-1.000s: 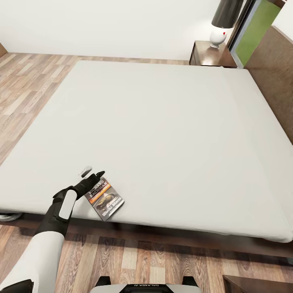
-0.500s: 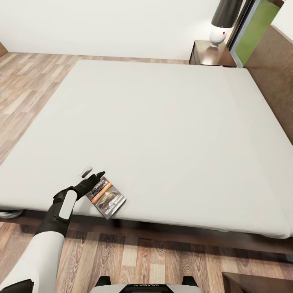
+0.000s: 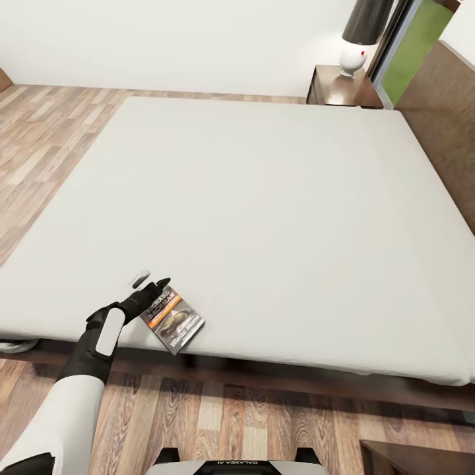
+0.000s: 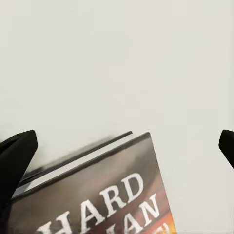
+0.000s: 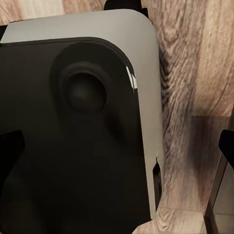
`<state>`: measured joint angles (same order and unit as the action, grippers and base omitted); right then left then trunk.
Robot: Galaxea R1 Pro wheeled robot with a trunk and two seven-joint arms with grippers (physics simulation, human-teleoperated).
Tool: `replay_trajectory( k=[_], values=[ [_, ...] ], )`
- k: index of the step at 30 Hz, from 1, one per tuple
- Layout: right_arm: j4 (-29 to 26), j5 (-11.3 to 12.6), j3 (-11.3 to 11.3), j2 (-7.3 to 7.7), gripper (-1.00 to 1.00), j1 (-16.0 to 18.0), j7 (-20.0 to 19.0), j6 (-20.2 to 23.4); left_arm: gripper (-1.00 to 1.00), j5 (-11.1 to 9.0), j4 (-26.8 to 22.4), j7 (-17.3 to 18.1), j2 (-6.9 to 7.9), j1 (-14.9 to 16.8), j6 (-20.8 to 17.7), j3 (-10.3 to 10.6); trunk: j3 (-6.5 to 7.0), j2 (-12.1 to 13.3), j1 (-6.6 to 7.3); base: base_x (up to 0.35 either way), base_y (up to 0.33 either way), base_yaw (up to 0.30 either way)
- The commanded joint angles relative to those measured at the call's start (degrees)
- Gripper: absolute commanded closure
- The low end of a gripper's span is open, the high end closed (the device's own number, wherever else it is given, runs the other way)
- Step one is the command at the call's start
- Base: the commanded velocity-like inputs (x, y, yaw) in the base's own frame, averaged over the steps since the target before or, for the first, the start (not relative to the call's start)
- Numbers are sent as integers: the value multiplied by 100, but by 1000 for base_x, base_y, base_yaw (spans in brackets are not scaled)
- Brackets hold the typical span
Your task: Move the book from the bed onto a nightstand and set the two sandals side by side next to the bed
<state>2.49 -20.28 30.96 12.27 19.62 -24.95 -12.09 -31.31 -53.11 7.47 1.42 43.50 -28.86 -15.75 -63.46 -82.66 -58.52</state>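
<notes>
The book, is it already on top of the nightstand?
No, the book lies on the bed near its front edge, while the nightstand stands far behind with a lamp on it.

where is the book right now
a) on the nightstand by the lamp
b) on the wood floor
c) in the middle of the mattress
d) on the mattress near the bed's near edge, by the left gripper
d: the book lies flat on the bed at its near edge, with the left gripper open at the book's far corner.
</notes>
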Motion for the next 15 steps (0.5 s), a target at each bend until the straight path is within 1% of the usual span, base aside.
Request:
replay_trajectory(
  k=[1,3,6,15],
  values=[
    [24,-53,48,4,-100,7,-2,-40,-100,20,2,0,-2,1,-49,-16,-3,-2,1,-213,0,0],
    [24,-54,47,5,-100,7,-2,-41,-100,20,2,0,-2,1,-49,-16,-3,-2,1,-219,0,0],
    [24,-54,47,4,-100,7,-2,-40,-100,20,2,0,-2,1,-49,-21,-3,-2,1,-95,0,0],
    [24,-54,47,8,-100,7,-2,-40,-100,20,2,0,-2,1,-49,-17,-3,-2,1,-12,0,0]
  ],
)
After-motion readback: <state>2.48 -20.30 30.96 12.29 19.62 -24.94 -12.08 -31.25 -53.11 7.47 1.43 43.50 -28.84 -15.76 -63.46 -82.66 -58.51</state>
